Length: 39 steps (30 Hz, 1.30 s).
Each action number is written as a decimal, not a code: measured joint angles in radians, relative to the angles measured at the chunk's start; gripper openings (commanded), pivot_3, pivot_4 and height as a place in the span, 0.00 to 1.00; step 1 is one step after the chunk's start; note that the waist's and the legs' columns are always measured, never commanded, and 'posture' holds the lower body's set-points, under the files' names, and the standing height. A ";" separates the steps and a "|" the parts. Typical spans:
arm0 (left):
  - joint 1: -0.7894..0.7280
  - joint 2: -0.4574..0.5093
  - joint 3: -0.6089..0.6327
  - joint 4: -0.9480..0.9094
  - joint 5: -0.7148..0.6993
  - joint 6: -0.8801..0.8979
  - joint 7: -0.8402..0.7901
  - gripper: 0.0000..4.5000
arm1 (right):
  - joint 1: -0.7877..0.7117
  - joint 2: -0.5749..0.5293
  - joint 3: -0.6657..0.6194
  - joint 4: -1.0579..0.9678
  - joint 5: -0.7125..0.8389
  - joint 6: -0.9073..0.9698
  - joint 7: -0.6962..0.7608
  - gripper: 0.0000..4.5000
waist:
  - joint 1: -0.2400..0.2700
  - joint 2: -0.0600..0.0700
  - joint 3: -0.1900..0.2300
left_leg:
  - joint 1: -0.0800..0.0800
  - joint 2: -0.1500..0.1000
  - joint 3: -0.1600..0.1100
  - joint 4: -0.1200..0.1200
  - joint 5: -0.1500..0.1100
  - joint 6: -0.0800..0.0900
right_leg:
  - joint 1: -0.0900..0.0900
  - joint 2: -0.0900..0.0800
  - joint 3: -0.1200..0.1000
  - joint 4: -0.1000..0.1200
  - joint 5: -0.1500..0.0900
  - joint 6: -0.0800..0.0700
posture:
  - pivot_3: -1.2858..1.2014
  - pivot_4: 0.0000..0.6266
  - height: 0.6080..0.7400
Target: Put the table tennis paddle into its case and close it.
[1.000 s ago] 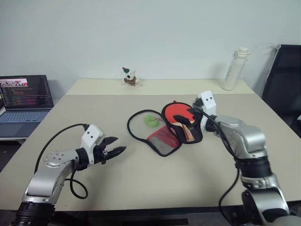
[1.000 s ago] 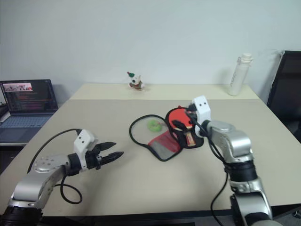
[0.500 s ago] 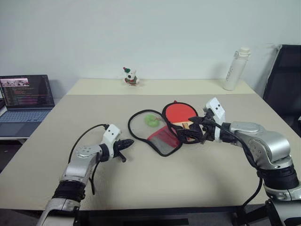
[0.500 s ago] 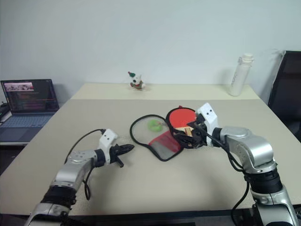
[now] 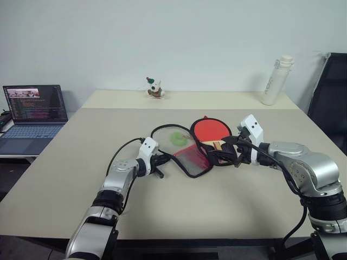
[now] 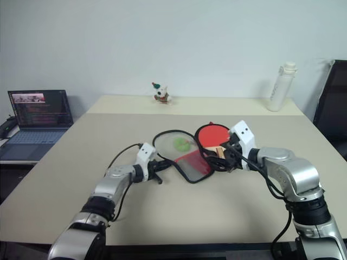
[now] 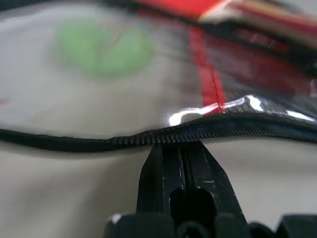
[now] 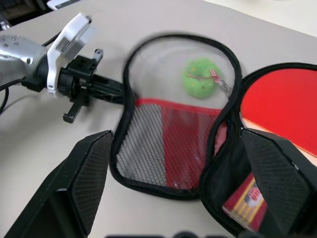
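Now the case (image 5: 187, 149) lies open near the middle of the table (image 5: 81, 162), its mesh flap spread flat with a green charm (image 5: 175, 137) showing through it. Beside that flap, the paddle (image 5: 211, 132) sits in the case's other half, red face up. At the flap's near zipped edge, the left gripper (image 5: 161, 160) has its 2 fingers pressed together, tips touching the edge. By the paddle's handle, the right gripper (image 5: 226, 151) stands spread wide.
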 measured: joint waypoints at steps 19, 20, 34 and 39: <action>-0.479 -0.227 0.023 0.396 0.042 -0.224 0.103 0.01 | -0.027 -0.076 -0.083 0.140 0.006 0.080 -0.055 1.00 | -0.016 0.000 0.001 | 0.000 0.000 0.003 -0.003 0.000 -0.001 | -0.004 0.002 0.002 0.001 -0.001 0.001 | 0.52 0.24 1.00; -0.464 -0.216 0.024 0.389 0.041 -0.226 0.094 0.01 | -0.047 -0.067 -0.078 0.174 -0.008 0.072 -0.066 1.00 | -0.018 0.000 0.001 | 0.001 0.000 0.004 -0.002 0.000 -0.001 | -0.004 0.002 0.003 0.001 -0.001 0.001 | 0.52 0.24 1.00; 0.077 0.041 0.121 -0.545 -0.183 0.208 -0.044 0.01 | -0.383 0.155 -0.018 0.965 -0.234 -0.287 -0.120 1.00 | -0.029 0.001 0.001 | 0.000 0.001 0.005 0.000 0.000 -0.001 | -0.006 -0.001 0.005 0.007 -0.001 0.001 | 0.52 0.24 1.00; 0.163 0.076 0.178 -0.718 -0.243 0.331 0.032 0.01 | -0.440 0.197 -0.009 1.227 -0.298 -0.420 -0.110 1.00 | -0.027 0.001 0.001 | 0.000 0.000 0.004 0.002 0.001 -0.001 | -0.005 -0.001 0.004 0.009 -0.001 0.001 | 0.52 0.24 1.00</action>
